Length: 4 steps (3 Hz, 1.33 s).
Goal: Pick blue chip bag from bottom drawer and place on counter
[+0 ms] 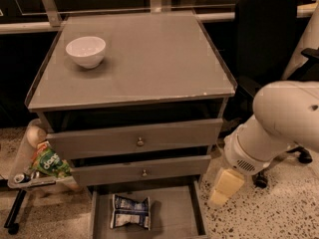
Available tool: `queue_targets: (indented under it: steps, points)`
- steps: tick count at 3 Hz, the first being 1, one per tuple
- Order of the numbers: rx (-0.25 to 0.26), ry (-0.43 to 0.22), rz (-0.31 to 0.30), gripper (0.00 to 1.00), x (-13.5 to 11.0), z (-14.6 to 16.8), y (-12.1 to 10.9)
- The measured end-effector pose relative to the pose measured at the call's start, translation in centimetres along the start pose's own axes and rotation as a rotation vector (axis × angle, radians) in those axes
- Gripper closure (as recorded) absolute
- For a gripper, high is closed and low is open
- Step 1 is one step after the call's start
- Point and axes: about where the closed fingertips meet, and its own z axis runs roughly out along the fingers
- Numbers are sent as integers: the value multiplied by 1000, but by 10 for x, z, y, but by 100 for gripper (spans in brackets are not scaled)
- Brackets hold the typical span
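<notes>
While the hand [219, 195] hangs just outside the bottom drawer [172, 213], gripper open, this looks like the approach; next it must cross the side wall onto the blue chip bag [130, 211] inside.

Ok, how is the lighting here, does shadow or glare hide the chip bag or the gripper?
Camera view: dim, warm brownish light, no glare. The round white bowl casts a soft shadow on the flat grey counter. The crinkled blue-and-white foil chip bag lies lit in the shallow grey bottom drawer. The cream gripper, low at the right beside that drawer, is lit.
</notes>
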Motion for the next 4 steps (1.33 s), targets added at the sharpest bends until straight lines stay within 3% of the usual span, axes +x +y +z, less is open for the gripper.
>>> queue_targets:
  steps: [1,2,4]
  points:
    - [-99,-86,-11,0,-9,62,9]
    - [-193,-108,-7,0,-17,110,18]
    - [-217,-130,11,0,-12,127,23]
